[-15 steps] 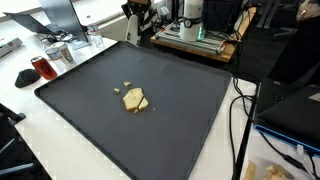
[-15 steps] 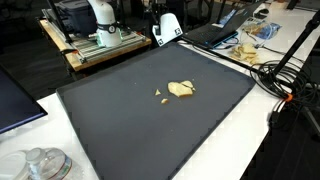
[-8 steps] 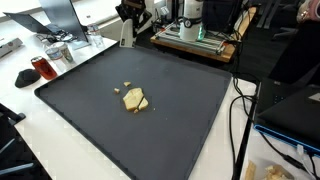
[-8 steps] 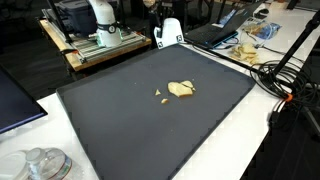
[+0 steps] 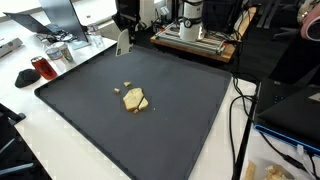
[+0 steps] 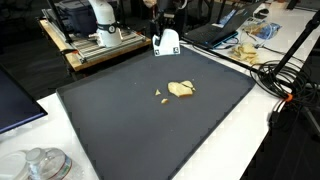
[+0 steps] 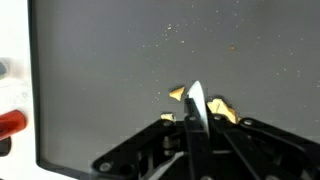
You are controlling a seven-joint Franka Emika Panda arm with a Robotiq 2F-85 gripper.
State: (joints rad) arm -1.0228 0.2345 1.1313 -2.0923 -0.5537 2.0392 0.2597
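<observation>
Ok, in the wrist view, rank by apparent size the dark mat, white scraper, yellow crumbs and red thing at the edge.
Largest: dark mat.
Next: white scraper, enlarged by nearness to the camera.
Unranked: yellow crumbs and red thing look alike, both partly hidden.

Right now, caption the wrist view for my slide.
Jaws grip a thin white blade, yellow crumbled pieces beyond it on a dark grey mat.
</observation>
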